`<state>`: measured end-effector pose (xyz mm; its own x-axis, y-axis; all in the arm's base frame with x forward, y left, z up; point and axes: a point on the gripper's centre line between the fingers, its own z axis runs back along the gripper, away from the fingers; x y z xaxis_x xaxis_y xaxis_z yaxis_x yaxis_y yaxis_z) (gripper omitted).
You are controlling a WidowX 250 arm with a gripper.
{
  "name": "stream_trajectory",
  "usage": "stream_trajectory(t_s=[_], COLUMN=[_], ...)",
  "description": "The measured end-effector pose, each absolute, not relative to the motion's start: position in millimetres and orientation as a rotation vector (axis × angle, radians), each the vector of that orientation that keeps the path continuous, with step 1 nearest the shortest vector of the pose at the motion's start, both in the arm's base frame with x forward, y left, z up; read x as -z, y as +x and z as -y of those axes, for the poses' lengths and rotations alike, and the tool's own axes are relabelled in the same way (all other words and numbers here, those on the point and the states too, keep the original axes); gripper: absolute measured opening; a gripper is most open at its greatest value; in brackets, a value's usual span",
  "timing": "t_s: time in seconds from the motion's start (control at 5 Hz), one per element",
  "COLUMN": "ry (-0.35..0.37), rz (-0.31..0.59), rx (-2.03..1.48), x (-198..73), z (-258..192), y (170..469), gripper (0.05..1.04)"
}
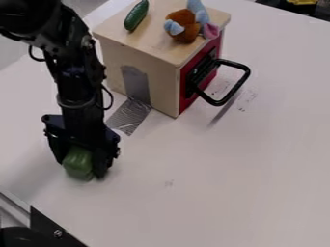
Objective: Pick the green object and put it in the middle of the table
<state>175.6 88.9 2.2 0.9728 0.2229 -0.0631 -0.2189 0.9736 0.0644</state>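
One green object (pixel 78 162) between fingers of claw (pixel 82 172), held from both sides, low at table (pixel 213 193)

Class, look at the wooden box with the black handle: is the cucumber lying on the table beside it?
No, the cucumber lies on top of the wooden box, near a brown and blue plush toy.

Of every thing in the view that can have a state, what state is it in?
gripper: closed on green object
green object: held, low over the table
box: upright
red door: shut
cucumber: lying on box
plush toy: resting on box
tape: stuck to box and table
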Motion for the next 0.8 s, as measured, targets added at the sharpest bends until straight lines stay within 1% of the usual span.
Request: stream_trajectory(t_s=[0.2,0.4,0.8], ry=[0.062,0.074,0.050], rz=[-0.058,-0.001,0.091], rx=[-0.214,-0.211,-0.174], x=[-7,-37,-90], z=[-89,-87,-78], y=[176,176,176], gripper=[1.000,1.000,1.000])
